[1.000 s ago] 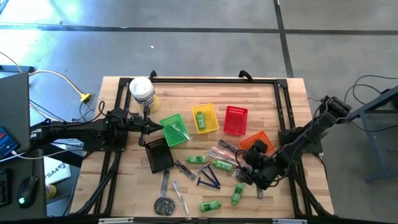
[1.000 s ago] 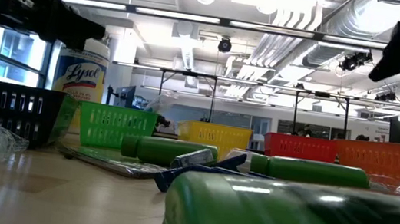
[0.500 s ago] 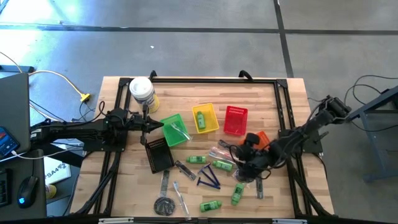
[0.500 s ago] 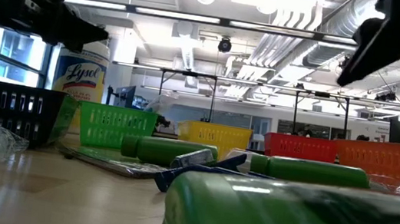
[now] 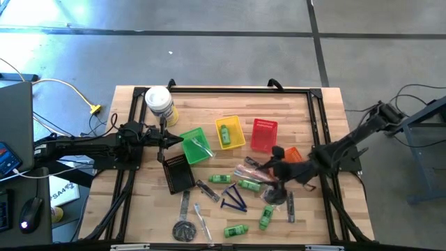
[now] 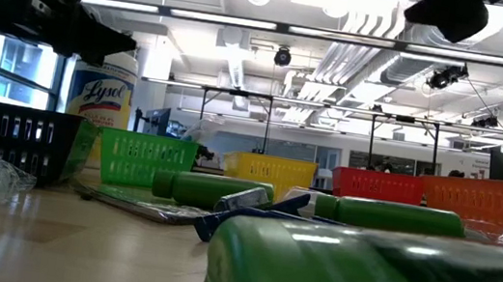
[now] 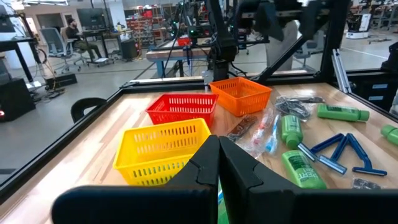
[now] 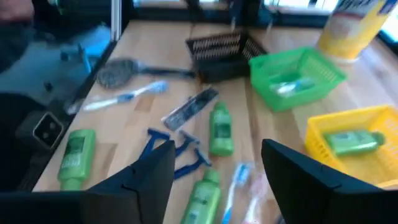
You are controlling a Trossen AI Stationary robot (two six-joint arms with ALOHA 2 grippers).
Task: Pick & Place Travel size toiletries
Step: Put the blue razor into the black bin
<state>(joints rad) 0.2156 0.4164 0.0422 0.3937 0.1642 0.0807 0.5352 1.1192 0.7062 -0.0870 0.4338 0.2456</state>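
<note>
Dark right pincer point(image 5: 268, 169) (open) hovering.

Green bottles point(image 5: 236, 229); blue razors point(image 5: 234, 202); yellow basket point(image 5: 231, 133) (slatted).

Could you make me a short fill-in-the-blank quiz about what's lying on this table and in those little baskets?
1. The yellow basket holds one green ____.
2. The white canister stands next to the ____ basket.
3. The left gripper's two fingers are ____.
4. The orange basket sits beside the ____ basket.

Missing words: bottle; green; shut; red
</note>
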